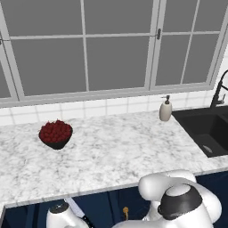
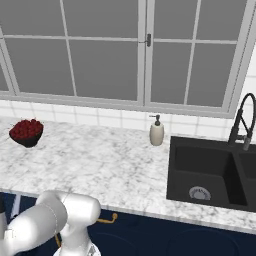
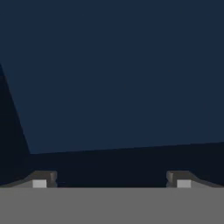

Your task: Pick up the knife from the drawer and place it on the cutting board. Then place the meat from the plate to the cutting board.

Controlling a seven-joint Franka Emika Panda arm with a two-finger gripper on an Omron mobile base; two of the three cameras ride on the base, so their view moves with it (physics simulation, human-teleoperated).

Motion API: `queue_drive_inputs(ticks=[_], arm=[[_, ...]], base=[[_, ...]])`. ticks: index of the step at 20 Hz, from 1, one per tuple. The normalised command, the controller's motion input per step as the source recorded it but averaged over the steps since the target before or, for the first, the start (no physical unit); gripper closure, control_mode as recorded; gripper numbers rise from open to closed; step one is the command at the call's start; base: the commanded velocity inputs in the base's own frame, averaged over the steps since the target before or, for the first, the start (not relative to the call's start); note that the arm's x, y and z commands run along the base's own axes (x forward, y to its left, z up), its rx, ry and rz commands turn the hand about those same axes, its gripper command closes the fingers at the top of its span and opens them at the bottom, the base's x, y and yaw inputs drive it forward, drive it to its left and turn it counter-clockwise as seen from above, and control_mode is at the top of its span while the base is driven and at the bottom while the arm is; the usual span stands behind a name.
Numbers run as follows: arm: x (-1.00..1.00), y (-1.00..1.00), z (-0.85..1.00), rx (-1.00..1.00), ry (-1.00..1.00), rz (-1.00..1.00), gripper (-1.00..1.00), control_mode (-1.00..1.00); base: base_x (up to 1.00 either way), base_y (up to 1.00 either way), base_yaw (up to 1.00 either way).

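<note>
The tool [image 3: 111,183] hangs low before the navy cabinetry, its tips spread wide apart on nothing, facing a flat matte dark-blue panel. A slim black-and-silver shape at the left base view's bottom edge may be the knife [image 1: 83,219] (too cropped to be sure), left of the brass drawer handle [image 1: 126,211] below the speckled marble tabletop [image 1: 116,151].

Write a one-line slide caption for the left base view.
Marble counter under a wide window, with a bowl of red berries, a soap bottle and a black sink; the white arm bends low below.
</note>
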Motion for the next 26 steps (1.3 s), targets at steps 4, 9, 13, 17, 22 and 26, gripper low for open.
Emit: queue_drive_inputs(ticks=[4,9,13,17,22,26], arm=[[-0.99,0.98,0.34,0.05,0.30,0.05,-1.00,-1.00],[-1.00,0.78,0.16,0.02,0.12,0.03,-1.00,-1.00],[-0.36,0.18,0.29,-0.20,-0.19,0.00,-1.00,-1.00],[0.70,-0.38,0.16,-0.21,-0.15,0.05,-1.00,-1.00],[0.81,-0.69,0.00,-0.20,-0.26,0.08,-1.00,-1.00],[0.59,-0.66,-0.03,-0.14,-0.23,0.09,-1.00,-1.00]], base=[[0.00,0.00,0.00],[0.00,0.00,0.00],[0.00,0.00,0.00],[0.00,0.00,0.00],[0.00,0.00,0.00],[0.00,0.00,0.00]])
